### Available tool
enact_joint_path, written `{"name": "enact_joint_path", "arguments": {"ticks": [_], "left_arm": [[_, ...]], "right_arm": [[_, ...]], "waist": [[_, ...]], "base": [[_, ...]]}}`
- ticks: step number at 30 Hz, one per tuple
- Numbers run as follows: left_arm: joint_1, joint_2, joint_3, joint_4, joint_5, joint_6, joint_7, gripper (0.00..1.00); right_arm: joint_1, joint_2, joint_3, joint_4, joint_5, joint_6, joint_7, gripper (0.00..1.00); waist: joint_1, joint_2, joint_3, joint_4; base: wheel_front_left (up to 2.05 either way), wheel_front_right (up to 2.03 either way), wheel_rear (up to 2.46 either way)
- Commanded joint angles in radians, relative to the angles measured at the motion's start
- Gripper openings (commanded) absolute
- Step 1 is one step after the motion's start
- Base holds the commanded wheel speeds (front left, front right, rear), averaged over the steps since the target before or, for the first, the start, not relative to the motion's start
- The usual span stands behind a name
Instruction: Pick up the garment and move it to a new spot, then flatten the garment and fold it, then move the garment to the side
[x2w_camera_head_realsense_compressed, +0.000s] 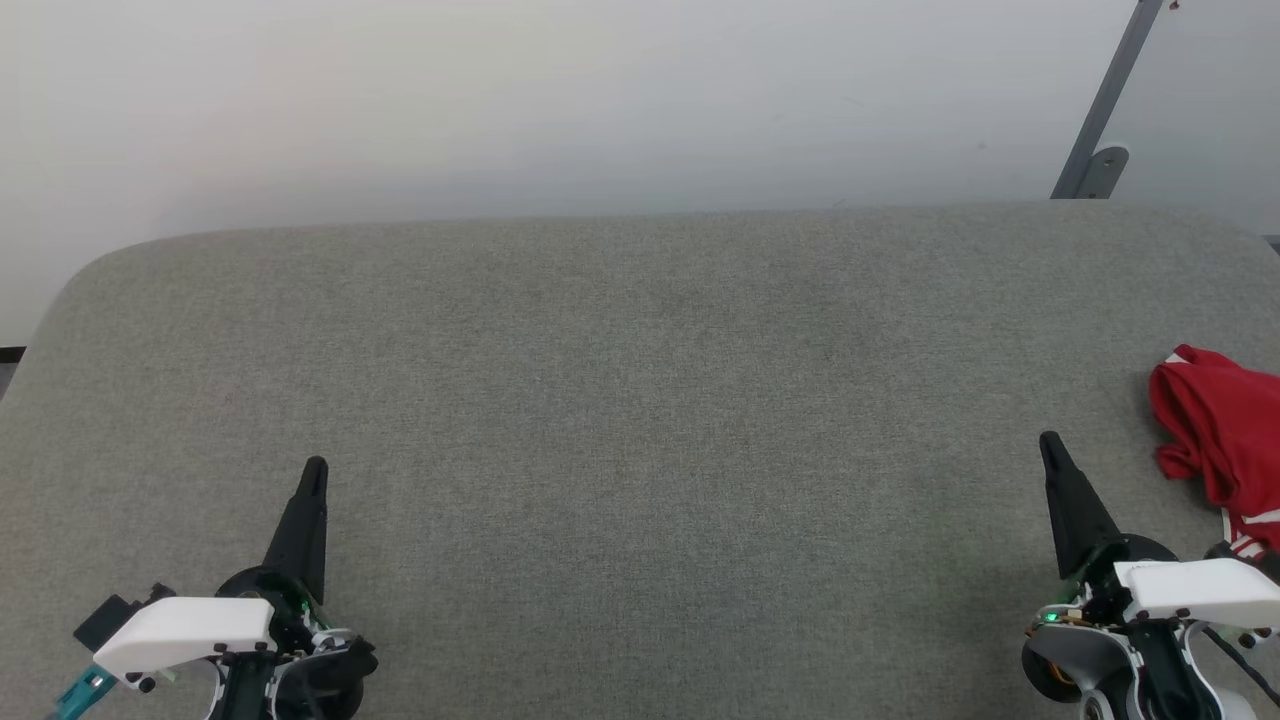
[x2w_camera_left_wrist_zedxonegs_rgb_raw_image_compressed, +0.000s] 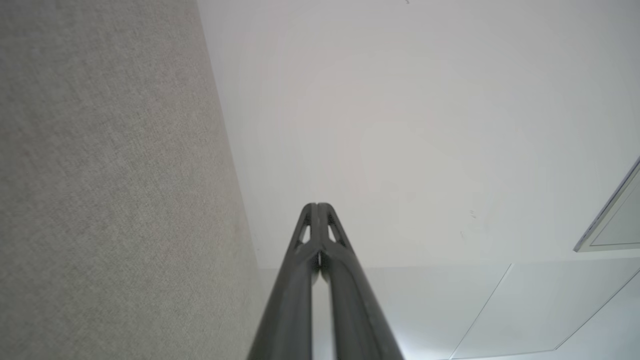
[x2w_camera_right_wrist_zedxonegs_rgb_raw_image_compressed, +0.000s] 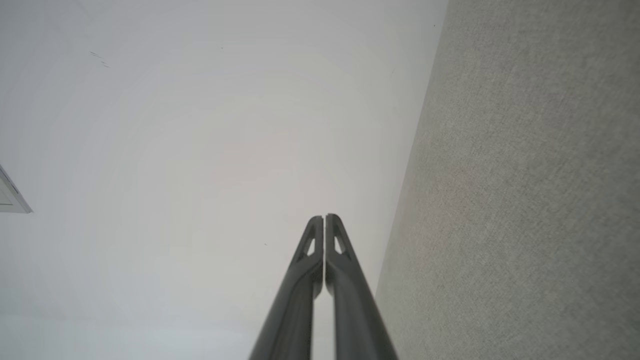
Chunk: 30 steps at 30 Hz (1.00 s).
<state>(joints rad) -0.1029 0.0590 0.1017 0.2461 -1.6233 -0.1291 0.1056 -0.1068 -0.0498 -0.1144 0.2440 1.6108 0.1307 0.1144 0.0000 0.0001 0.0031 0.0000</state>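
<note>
Wide grey fabric-covered surface (x2w_camera_head_realsense_compressed: 640, 400) up against a plain white wall (x2w_camera_head_realsense_compressed: 600, 100). The crumpled red short-sleeved shirt (x2w_camera_head_realsense_compressed: 1215, 430) sits at the surface's right edge. The right gripper (x2w_camera_head_realsense_compressed: 1048, 440) hovers over its near right part and the left gripper (x2w_camera_head_realsense_compressed: 315, 468) over its near left. In the wrist views, both sets of jaws are pressed together and empty. The head view catches the shirt's striped trim.

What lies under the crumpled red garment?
The garment rests on the grey fabric surface. Anything beneath its folds is covered, so it cannot be seen.
</note>
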Motion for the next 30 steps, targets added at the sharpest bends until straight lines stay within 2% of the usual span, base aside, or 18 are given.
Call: {"name": "enact_joint_path", "arguments": {"ticks": [1, 30], "left_arm": [[-0.012, -0.002, 0.004, -0.001, 0.003, -0.003, 0.003, 0.00], [-0.012, -0.005, 0.008, 0.000, 0.006, -0.003, 0.006, 0.00]], "right_arm": [[-0.005, 0.002, 0.000, 0.003, 0.004, 0.000, 0.002, 0.00], [-0.005, 0.002, 0.000, 0.003, 0.004, 0.000, 0.002, 0.00]], "waist": [[0.0000, -0.0001, 0.000, 0.000], [0.0000, -0.0001, 0.000, 0.000]], "base": [[0.00, 0.00, 0.00], [0.00, 0.00, 0.00]]}}
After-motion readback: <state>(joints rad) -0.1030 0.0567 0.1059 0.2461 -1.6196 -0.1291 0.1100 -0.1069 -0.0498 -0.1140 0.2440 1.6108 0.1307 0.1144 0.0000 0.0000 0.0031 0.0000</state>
